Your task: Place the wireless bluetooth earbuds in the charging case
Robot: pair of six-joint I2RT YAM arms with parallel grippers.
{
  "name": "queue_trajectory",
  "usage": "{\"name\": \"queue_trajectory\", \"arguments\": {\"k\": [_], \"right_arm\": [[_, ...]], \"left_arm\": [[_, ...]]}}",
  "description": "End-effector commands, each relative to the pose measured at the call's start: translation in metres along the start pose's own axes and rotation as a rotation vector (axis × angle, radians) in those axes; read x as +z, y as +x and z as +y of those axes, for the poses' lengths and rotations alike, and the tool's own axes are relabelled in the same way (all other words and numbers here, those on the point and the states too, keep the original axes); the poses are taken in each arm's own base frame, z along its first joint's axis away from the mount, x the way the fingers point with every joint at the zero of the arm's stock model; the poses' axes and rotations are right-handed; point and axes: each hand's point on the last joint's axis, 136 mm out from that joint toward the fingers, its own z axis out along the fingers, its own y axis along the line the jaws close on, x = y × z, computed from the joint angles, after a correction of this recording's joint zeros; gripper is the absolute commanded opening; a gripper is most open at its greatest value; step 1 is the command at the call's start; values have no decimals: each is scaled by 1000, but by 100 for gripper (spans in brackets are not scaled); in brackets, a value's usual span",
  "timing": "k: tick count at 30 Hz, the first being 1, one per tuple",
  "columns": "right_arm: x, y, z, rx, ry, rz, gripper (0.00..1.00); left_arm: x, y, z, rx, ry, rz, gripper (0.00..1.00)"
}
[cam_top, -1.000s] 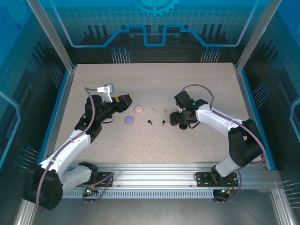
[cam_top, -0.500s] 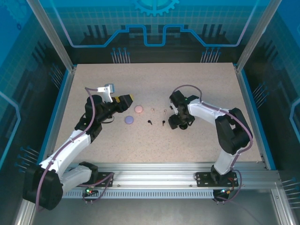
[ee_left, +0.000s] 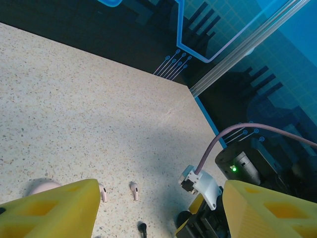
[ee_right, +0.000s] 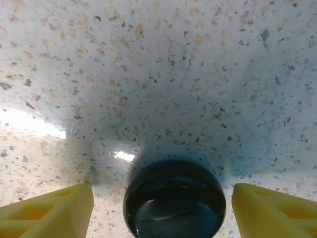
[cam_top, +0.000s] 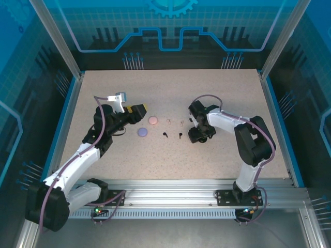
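The right gripper (ee_right: 162, 210) straddled a black charging case (ee_right: 173, 198), fingers (ee_right: 49, 210) spread clear of it; the left gripper (ee_left: 159, 210) hovered, jaws parted, facing two pink earbuds (ee_left: 134, 191).

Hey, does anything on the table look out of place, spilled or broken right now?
Nothing stands out. Pale pink earbuds and black earbuds lie loose on the table beside the pink case and lavender case; nothing looks spilled or damaged.

2 white-and-black arms (cam_top: 77, 160), mauve cables (ee_left: 208, 151), yellow fingers (ee_right: 44, 210), green status lights (ee_left: 233, 168)
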Motion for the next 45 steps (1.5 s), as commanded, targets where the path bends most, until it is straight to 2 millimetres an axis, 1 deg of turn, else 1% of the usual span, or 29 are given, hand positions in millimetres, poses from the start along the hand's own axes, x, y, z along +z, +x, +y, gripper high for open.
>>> {"name": "queue_trajectory", "arguments": {"k": [1,14,20,24,27,30,32,35,39,43,45], "right_arm": [[5,-1,1,-1,-24,19,72],[15,5,0,10,-28,42,62],[19,10,1,18,-36,56,54],[17,10,2,35,-46,56,50],[9,8,5,73,-66,43,49],[-8,1,11,134,-108,-8,47],[-26,-7,17,184,-153,-66,46],[-59,-20,26,250,-235,-169,45],[-118,-42,35,323,-336,-329,45],[-186,-66,43,394,-430,-495,46],[-216,-76,47,428,-466,-560,46]], "left_arm": [[0,-11,-18,39,57,-16,68],[3,-10,-20,41,69,-16,69],[3,-9,-22,41,73,-12,69],[3,-8,-21,42,73,-11,69],[2,-7,-22,44,80,-12,69],[2,-6,-25,47,95,-13,69],[1,-5,-29,54,118,-19,70],[0,-5,-36,66,168,-36,70],[-4,-2,-49,95,240,-59,70],[-5,6,-62,145,315,-75,70],[-5,13,-70,178,345,-78,70]]}}
